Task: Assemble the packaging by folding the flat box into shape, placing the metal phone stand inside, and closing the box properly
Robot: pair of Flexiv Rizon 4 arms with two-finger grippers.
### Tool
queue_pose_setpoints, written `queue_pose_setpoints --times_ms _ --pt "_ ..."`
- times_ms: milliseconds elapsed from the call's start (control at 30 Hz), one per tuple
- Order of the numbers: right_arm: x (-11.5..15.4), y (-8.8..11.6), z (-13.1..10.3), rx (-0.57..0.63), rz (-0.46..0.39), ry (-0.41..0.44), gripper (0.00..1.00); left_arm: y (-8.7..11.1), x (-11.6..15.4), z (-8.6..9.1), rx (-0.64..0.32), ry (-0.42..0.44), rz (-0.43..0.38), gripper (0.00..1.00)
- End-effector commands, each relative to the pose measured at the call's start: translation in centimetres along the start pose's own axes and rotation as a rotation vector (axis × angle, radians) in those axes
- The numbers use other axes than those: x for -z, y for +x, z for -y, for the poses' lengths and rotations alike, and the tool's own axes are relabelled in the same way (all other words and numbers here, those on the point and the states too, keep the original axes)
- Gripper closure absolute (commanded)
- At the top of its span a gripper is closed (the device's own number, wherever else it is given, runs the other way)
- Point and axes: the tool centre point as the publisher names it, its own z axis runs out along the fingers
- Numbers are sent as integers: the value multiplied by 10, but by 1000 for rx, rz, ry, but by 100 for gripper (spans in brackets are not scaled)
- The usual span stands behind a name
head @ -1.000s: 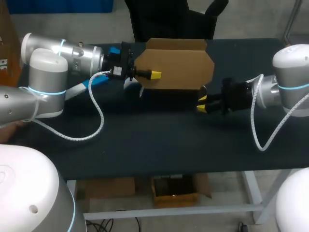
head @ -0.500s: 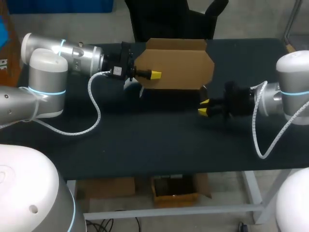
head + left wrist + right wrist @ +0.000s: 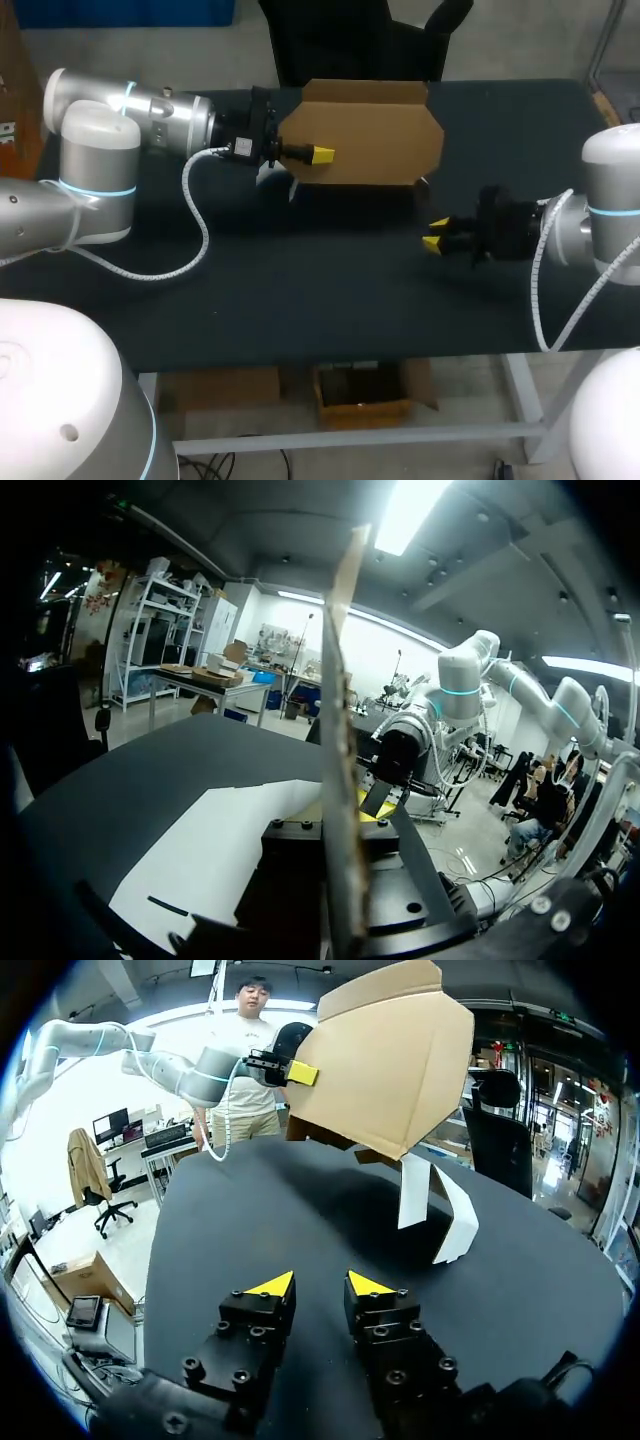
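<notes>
Holding side: the left gripper (image 3: 320, 155), its jaws pinched on the flat brown cardboard box (image 3: 370, 135).
Box: held upright, on edge, above the far side of the black table (image 3: 300, 290).
Right gripper (image 3: 437, 233): set low, apart from the box, jaws slightly spread, nothing gripped.
White bent strip (image 3: 445, 1210): seen under the box.

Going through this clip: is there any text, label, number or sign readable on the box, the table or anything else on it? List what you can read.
None can be read.
cardboard box: the faces that show are plain brown, no print.
white strips under the box: blank in the right wrist view.
table: plain dark surface, no marks or signs.
</notes>
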Motion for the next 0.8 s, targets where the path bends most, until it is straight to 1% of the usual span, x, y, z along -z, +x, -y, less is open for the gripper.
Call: queue_pose_setpoints --times_ms 33,300,600,800 --pt "17 9 3 -5 36 -12 70 0 0 0 0 0 -2 100" --pt "35 11 11 -36 86 -27 68 0 0 0 0 0 -2 100" --pt "51 10 17 -63 128 -22 65 0 0 0 0 0 -2 100" --pt "60 11 17 -68 148 -9 58 0 0 0 0 0 -2 100"
